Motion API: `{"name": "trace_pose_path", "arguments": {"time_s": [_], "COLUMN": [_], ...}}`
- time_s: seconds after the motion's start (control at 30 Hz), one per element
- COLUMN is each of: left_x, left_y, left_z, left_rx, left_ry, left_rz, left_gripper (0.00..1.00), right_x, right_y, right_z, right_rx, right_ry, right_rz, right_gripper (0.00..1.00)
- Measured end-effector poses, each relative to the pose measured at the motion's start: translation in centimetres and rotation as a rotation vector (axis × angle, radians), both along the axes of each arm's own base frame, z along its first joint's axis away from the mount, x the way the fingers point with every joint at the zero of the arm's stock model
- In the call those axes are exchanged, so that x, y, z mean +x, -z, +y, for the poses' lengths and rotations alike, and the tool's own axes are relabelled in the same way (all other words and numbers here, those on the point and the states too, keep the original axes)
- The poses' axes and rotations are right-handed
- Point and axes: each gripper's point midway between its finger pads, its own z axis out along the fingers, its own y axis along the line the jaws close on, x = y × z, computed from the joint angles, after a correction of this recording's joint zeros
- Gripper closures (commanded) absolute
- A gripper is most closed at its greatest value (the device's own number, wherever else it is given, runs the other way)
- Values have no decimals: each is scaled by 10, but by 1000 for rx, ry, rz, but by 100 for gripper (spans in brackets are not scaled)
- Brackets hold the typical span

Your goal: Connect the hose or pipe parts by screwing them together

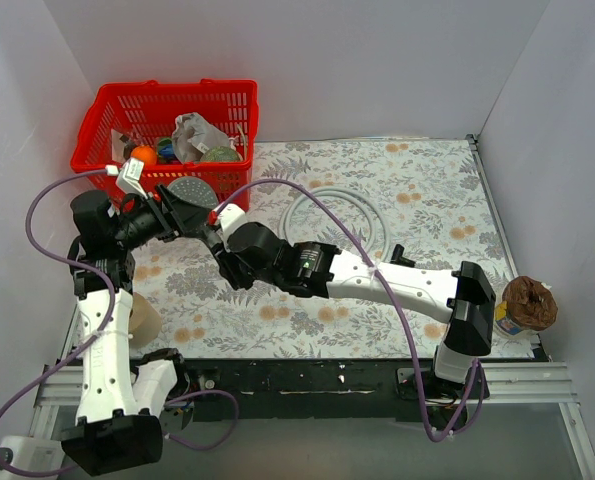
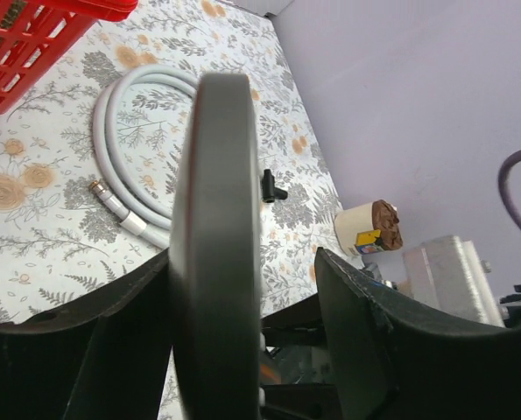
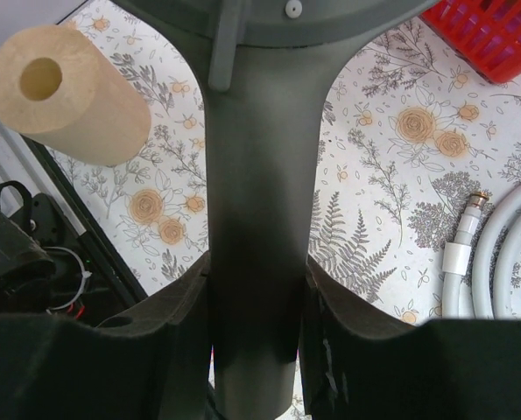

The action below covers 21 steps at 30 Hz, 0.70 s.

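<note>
The grey shower head (image 1: 190, 190) hangs above the mat at the left, in front of the basket. In the left wrist view its round face (image 2: 216, 245) stands edge-on between the fingers of my left gripper (image 2: 242, 262). The left finger lies against it and a gap shows on the right side, so the jaws are open. My right gripper (image 3: 256, 289) is shut on the slim handle (image 3: 256, 175), with both pads pressed to it. The whitish hose (image 1: 377, 215) lies coiled on the mat, and its metal end nut (image 3: 476, 203) lies free.
A red basket (image 1: 177, 86) full of odds and ends stands at the back left. A cardboard roll (image 3: 67, 87) lies by the mat's near left edge. A cup with a brown lump (image 1: 527, 305) sits at the right edge. Purple cables arc over both arms.
</note>
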Motion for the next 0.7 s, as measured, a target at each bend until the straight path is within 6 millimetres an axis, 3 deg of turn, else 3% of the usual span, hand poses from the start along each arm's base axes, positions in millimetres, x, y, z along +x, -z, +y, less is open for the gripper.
{"name": "trace_pose_path", "arguments": {"time_s": [0.13, 0.23, 0.33, 0.57, 0.6, 0.63, 0.7], "left_x": [-2, -1, 2, 1, 1, 1, 1], "left_y": [-3, -5, -1, -1, 0, 2, 5], "left_z": [5, 9, 14, 16, 16, 16, 16], "left_rx": [36, 54, 64, 59, 57, 55, 48], "left_ry": [-55, -95, -133, -171, -173, -173, -172], "left_rz": [-40, -58, -52, -48, -46, -40, -24], "left_gripper": [52, 68, 81, 100, 100, 100, 100], "right_x": [-4, -6, -7, -12, -12, -13, -13], "right_y": [-13, -20, -21, -19, -19, -18, -15], "right_z": [5, 7, 8, 10, 10, 10, 9], "right_rx": [3, 9, 16, 28, 31, 32, 27], "right_ry": [17, 26, 35, 29, 27, 25, 25], "right_rz": [16, 25, 37, 66, 67, 69, 72], "right_gripper": [99, 99, 99, 99, 81, 70, 54]}}
